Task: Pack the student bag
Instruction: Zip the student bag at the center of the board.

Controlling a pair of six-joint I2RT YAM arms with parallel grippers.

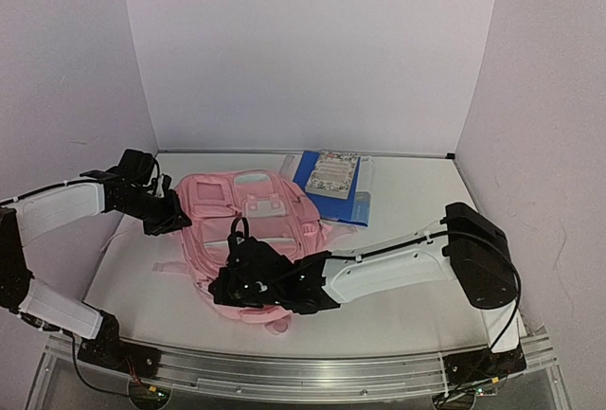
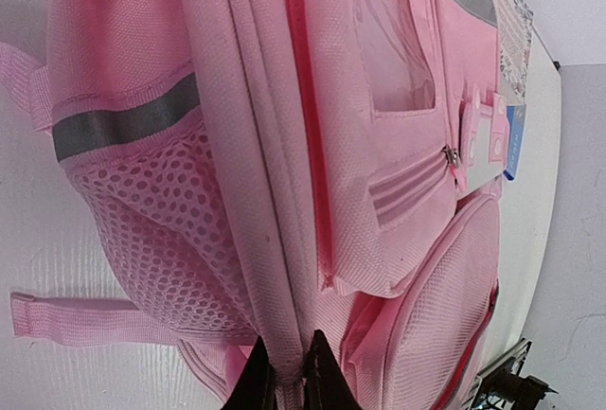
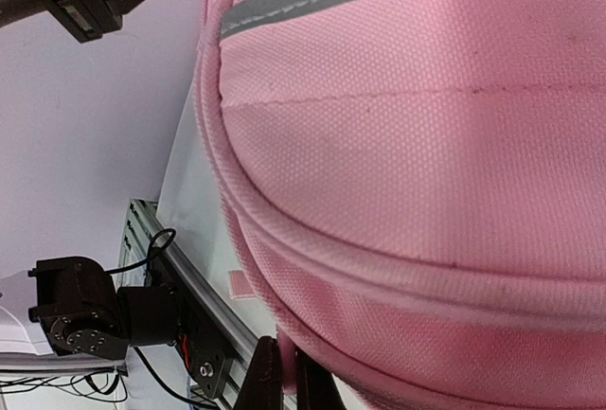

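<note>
The student bag [image 1: 256, 221], a soft pink backpack with grey patches, lies flat in the middle of the table. At its left side, my left gripper [image 1: 176, 219] is shut on a fold of pink fabric along the bag's zip band [image 2: 287, 383]; the fold runs up between the two dark fingertips [image 2: 322, 372]. My right gripper [image 1: 225, 287] sits at the bag's near end. There it is shut on a small pink tab [image 3: 287, 372] hanging under the bag's rounded edge [image 3: 379, 277].
A patterned book [image 1: 333, 173] lies on a blue book [image 1: 343, 204] behind the bag at the back right. White walls close in the back and both sides. A metal rail [image 1: 303, 372] runs along the near edge. A loose pink strap [image 2: 76, 320] lies on the table.
</note>
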